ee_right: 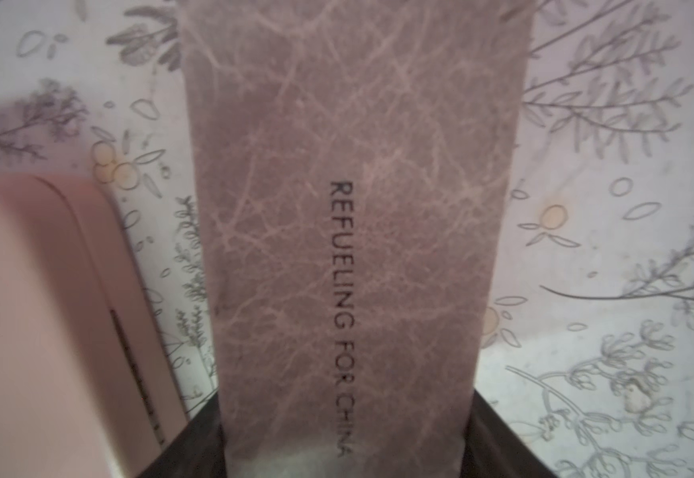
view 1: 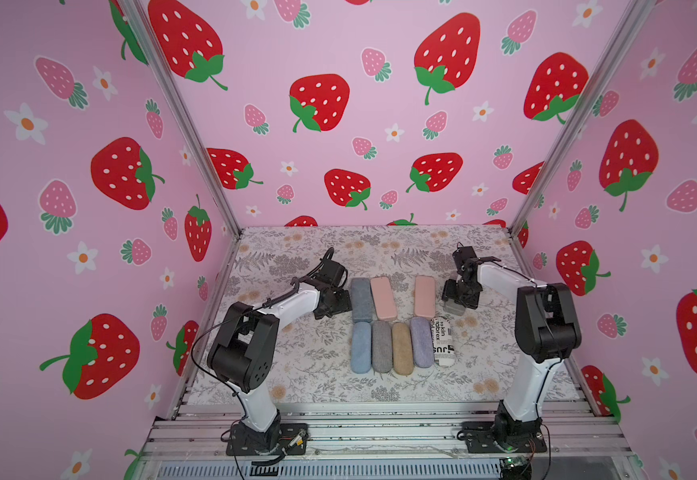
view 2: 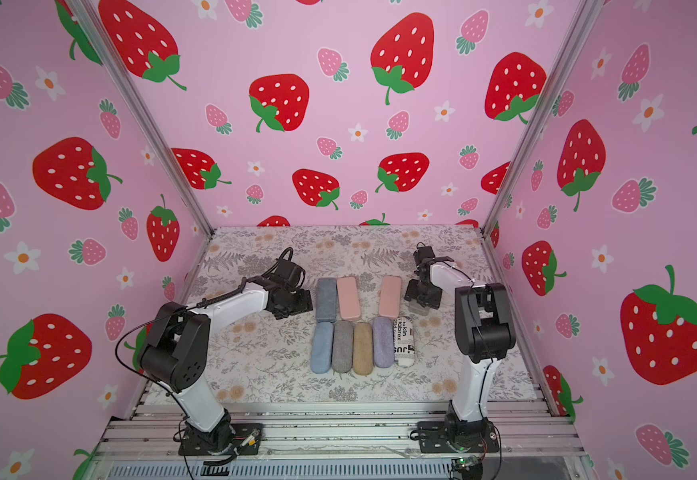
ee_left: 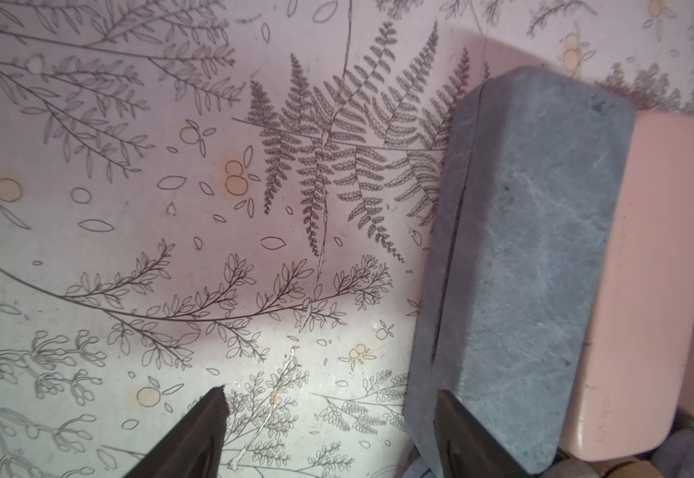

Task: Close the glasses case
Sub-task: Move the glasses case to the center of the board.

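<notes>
A brown-grey glasses case [ee_right: 349,207] printed "REFUELING FOR CHINA" lies lengthwise between the two dark fingers of my right gripper [ee_right: 343,430], which is shut on its near end. Its lid looks down, with no gap showing. In both top views only a grey corner of this case [view 1: 451,308] [view 2: 417,309] shows under the right gripper [view 1: 457,302], at the right end of the back row. My left gripper [ee_left: 331,393] is open over bare cloth. One of its fingers [ee_left: 469,434] stands at the edge of a dark grey-blue case [ee_left: 523,256].
Shut cases lie in two rows mid-table: grey-blue [view 1: 360,299] and two pink ones [view 1: 383,298] [view 1: 425,296] behind, several more in front, ending in a white printed one [view 1: 442,340]. A pink case [ee_right: 47,310] lies close beside the held one. Pink walls enclose three sides.
</notes>
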Controlling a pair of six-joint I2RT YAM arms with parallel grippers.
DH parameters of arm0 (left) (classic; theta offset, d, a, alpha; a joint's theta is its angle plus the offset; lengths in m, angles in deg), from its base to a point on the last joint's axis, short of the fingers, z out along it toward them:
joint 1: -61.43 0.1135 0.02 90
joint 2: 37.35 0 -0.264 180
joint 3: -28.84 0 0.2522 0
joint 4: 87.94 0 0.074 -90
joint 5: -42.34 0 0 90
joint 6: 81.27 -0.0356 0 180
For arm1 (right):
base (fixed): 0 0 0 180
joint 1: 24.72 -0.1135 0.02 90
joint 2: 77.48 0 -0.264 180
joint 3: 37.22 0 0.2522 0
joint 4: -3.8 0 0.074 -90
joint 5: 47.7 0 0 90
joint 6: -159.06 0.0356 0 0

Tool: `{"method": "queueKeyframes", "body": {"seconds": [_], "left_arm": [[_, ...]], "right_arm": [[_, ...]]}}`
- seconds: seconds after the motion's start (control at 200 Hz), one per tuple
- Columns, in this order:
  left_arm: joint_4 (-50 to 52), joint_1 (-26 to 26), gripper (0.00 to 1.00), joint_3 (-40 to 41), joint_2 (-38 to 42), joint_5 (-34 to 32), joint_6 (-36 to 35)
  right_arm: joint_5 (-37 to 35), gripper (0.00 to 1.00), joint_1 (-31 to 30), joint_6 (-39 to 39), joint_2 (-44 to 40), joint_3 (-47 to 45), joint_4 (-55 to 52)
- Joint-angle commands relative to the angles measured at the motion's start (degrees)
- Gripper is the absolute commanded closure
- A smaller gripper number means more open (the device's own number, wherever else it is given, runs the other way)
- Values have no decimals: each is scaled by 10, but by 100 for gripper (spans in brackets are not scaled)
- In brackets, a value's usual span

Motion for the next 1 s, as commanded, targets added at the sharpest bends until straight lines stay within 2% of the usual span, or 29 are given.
{"method": "queueKeyframes", "body": {"seconds": [0.0, 0.45, 0.61, 0.785, 0.991], "left_arm": [[4, 4, 22, -22, -13, 1, -4], [3, 12, 22, -31, -35, 3, -11], [3, 15, 22, -37, -45, 4, -13], [7, 21, 22, -54, -63, 10, -19], [14, 30, 23, -83, -87, 11, -25]], "right_arm": [[16, 37, -18, -9, 18, 18, -7], [20, 36, -69, -10, 33, 51, -23], [9, 30, -76, -12, 30, 56, -36], [-9, 18, -77, -13, 7, 51, -56], [-17, 16, -78, -13, -48, 38, -76]]}}
